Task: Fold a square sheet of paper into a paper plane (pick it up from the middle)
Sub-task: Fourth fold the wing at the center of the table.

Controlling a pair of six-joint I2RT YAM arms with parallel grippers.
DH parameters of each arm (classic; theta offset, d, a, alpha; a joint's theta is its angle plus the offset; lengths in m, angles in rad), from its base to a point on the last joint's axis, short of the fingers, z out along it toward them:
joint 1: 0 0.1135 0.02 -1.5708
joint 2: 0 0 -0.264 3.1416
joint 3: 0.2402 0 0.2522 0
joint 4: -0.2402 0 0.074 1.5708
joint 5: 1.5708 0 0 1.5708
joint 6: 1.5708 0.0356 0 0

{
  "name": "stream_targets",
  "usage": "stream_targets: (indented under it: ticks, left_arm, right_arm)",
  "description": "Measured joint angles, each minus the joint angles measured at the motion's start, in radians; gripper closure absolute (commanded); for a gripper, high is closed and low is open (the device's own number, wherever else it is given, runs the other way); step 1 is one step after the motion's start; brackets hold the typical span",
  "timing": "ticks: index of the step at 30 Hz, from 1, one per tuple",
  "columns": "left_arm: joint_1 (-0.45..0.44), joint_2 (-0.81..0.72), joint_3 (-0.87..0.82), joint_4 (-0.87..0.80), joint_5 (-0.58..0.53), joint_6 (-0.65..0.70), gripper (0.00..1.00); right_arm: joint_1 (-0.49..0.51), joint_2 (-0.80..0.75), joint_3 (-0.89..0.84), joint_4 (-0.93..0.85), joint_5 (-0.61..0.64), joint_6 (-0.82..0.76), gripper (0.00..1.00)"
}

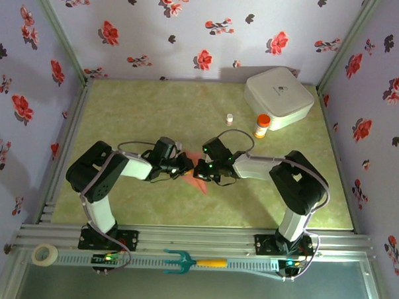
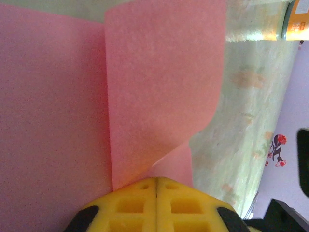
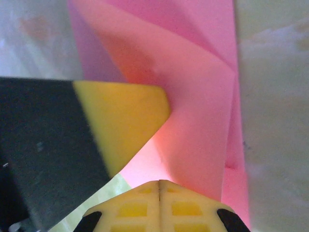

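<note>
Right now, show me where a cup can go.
Free: far-left table, from the left wall to the small white vial; the near strip between the pink paper and the front edge. Crowded: centre, left end effector and right end effector at the paper; far-right corner, white box and orange bottle.

Closed fingers, folded pink paper
</note>
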Motion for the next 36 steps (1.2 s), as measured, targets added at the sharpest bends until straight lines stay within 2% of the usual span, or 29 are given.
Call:
stream_targets:
  ticks: [9, 11, 20, 27, 36]
  left_arm:
    - [0.002, 0.0, 0.017, -0.033, 0.008, 0.024, 1.0]
    - [0.003, -0.002, 0.023, -0.05, 0.011, 0.037, 0.97]
    - [-0.001, -0.095, 0.04, -0.161, 0.01, 0.101, 1.0]
    - [-0.038, -0.038, 0.074, -0.179, 0.037, 0.107, 1.0]
    - [-0.023, 0.002, 0.126, -0.27, 0.01, 0.127, 1.0]
  right_arm:
    - [-0.034, -0.008, -0.144, 0.215, -0.061, 0.039, 0.99]
    - [-0.034, -0.011, -0.156, 0.234, -0.06, 0.038, 0.99]
    - [-0.034, -0.011, -0.157, 0.239, -0.06, 0.037, 1.0]
    - [-0.034, -0.011, -0.157, 0.236, -0.061, 0.037, 1.0]
    - [-0.034, -0.012, -0.159, 0.239, -0.06, 0.034, 1.0]
